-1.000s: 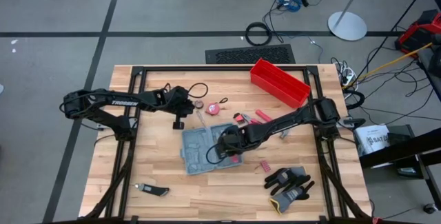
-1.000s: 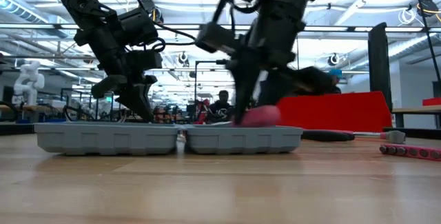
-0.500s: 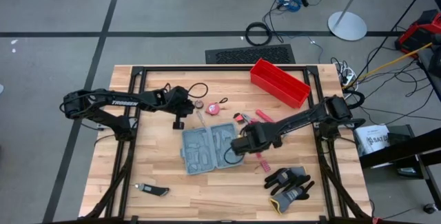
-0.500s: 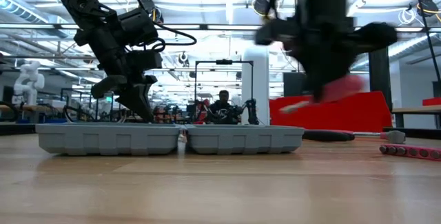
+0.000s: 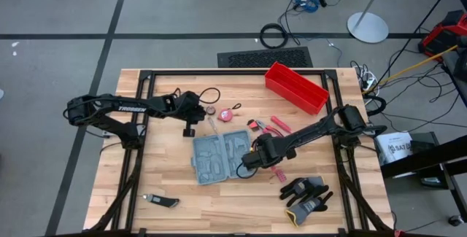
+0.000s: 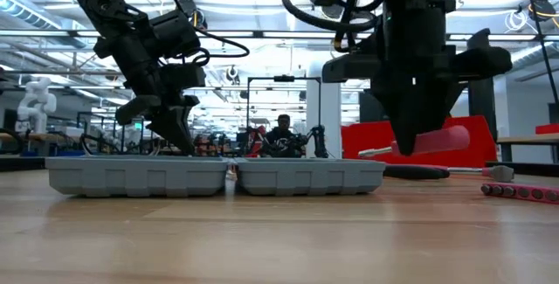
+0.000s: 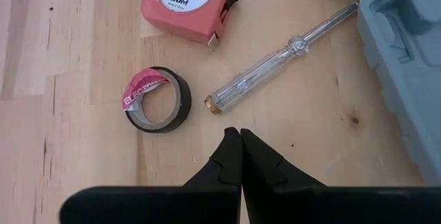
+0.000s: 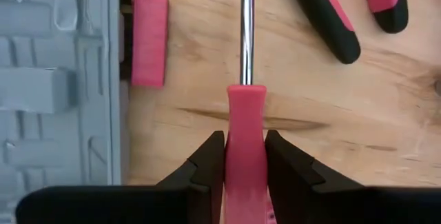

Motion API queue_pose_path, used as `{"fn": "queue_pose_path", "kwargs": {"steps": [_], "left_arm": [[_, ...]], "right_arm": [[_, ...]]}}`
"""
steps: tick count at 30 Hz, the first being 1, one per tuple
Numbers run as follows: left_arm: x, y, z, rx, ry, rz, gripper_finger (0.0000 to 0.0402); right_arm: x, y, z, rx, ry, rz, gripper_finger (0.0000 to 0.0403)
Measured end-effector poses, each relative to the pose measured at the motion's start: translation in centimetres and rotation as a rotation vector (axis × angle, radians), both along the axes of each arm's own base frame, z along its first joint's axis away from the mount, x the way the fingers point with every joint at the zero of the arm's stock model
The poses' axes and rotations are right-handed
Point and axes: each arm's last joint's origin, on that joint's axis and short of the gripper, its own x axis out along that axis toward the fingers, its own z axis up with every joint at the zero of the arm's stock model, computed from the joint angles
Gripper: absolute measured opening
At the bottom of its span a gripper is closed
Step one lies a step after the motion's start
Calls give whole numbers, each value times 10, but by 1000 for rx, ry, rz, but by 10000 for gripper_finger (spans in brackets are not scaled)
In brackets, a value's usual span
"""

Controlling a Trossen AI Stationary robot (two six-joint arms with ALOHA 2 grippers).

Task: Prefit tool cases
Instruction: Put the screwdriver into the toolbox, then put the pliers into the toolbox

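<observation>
A: Screwdriver first: where is the pink-handled screwdriver with the bright steel shaft (image 8: pixel 245 141)?

B: Clamped by its handle in the right gripper (image 8: pixel 244 156), jaws pressed on both sides of the handle. In the low view it hangs clear above the wooden bench (image 5: pixel 219 200), just past the case's right end.

A: And the flat grey-blue plastic tool case (image 5: pixel 217 155)?

B: Lying open near the middle of the bench, both halves flat, grey moulded slots facing up. The right gripper is at its right edge, and a small pink latch (image 8: pixel 149 39) sticks out from that edge.

A: The left gripper (image 7: pixel 234 156)?

B: Jaws together, holding nothing. It hangs over bare wood just beyond the case's far left corner, near a clear-handled screwdriver (image 7: pixel 281 58), a black roll of tape with a pink label (image 7: pixel 155 100) and a pink tape measure (image 7: pixel 187 2).

A: Anything else?

B: Pink-and-black pliers (image 8: pixel 344 14) lie beside the right gripper. A red open plastic bin (image 5: pixel 295 86) stands towards the far right corner, black-and-grey gloves (image 5: pixel 306 193) lie at the near right, and a person (image 6: pixel 281 133) is in the room behind.
</observation>
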Motion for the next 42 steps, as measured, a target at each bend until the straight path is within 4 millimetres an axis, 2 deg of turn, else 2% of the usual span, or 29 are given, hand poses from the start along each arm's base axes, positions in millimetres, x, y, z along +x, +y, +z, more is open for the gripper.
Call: {"fn": "queue_pose_path", "kwargs": {"steps": [4,7,15,21,27,32,42], "left_arm": [[0,0,0,0,0,0,2],[0,0,0,-1,0,1,2],[0,0,0,-1,0,1,2],[0,0,0,0,0,1,2],[0,0,0,0,-1,1,2],[0,0,0,-1,0,1,2],[0,0,0,-1,1,1,2]], "right_arm": [[1,-3,0,-3,-4,-9,125],[1,-4,0,-5,-5,-11,141],[-3,-7,3,-70,28,20,115],[-21,-16,24,-215,86,11,93],[-28,-32,49,-211,29,14,86],[-18,-47,51,-200,-12,144,100],[-32,-91,50,-149,233,168,136]]}}
